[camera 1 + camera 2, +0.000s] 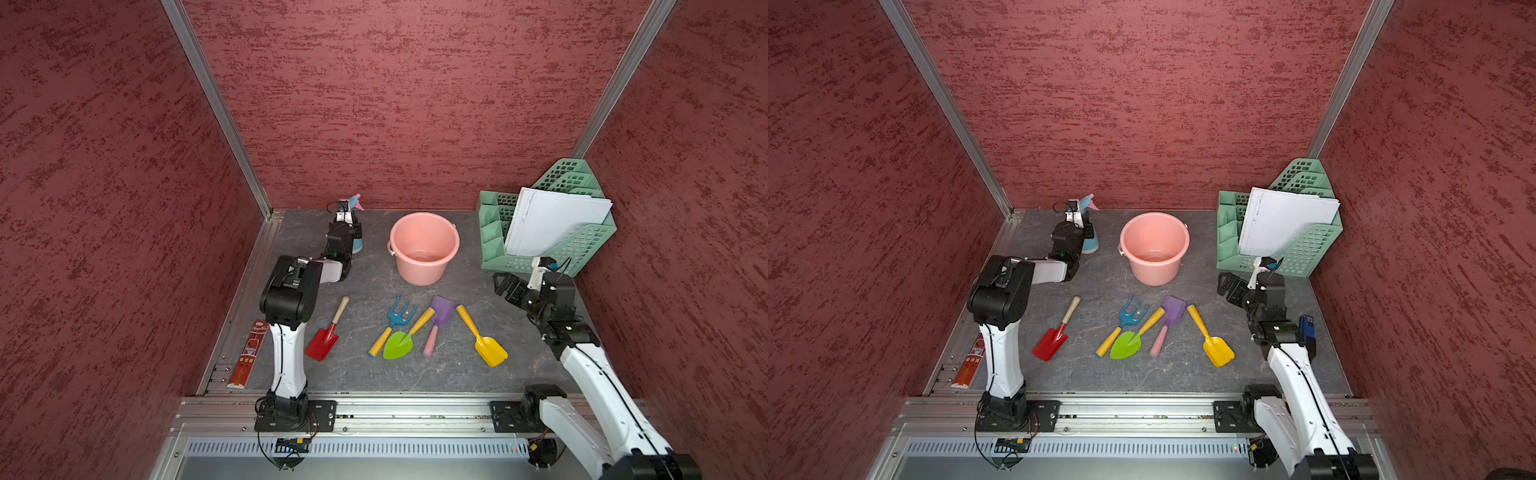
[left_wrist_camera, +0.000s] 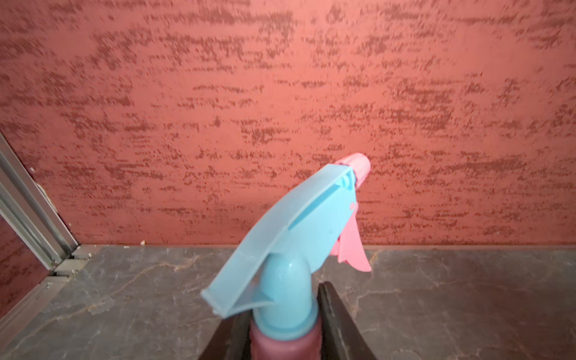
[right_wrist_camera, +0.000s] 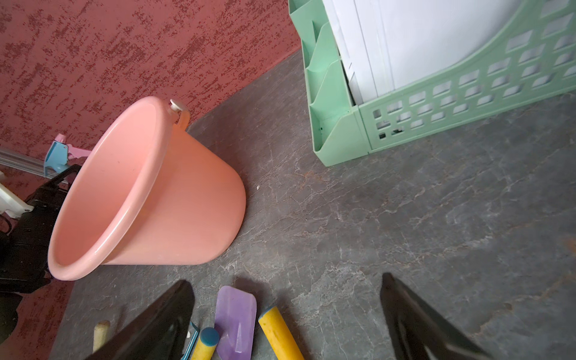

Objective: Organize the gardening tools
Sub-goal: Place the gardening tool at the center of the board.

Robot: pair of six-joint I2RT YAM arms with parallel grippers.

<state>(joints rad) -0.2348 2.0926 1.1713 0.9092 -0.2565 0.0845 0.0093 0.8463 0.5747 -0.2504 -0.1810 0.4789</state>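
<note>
Pinching the neck of the upright bottle [image 2: 290,237], the left fingers [image 2: 338,327] sit left of the bucket [image 1: 420,272], while the right fingers [image 3: 414,321] hang spread nearest the scoop [image 1: 490,350].

Landmark: pink bucket [image 1: 419,272], upright, mouth open to an approach from above.

Right of bucket: a broad strip of bare desk [image 1: 469,266] runs up to the green file rack [image 1: 540,257]. The right end effector [image 3: 285,280] hangs over this strip, jaws spread wide.

Left of bucket: only a narrow gap before the spray bottle [image 2: 290,237]. The left end effector [image 2: 283,318], clamped on its neck, and the left arm [image 1: 291,299] block that side.

In front of bucket:
- The blue fork [image 1: 399,316], green trowel [image 1: 399,345] and purple spade [image 1: 441,309] lie crowded together, tight for fingers.
- The yellow scoop [image 1: 490,351] fans away from them, with bare desk round its blade.
- The red trowel [image 1: 322,343] lies well apart, with an open lane between it and the fork.
</note>
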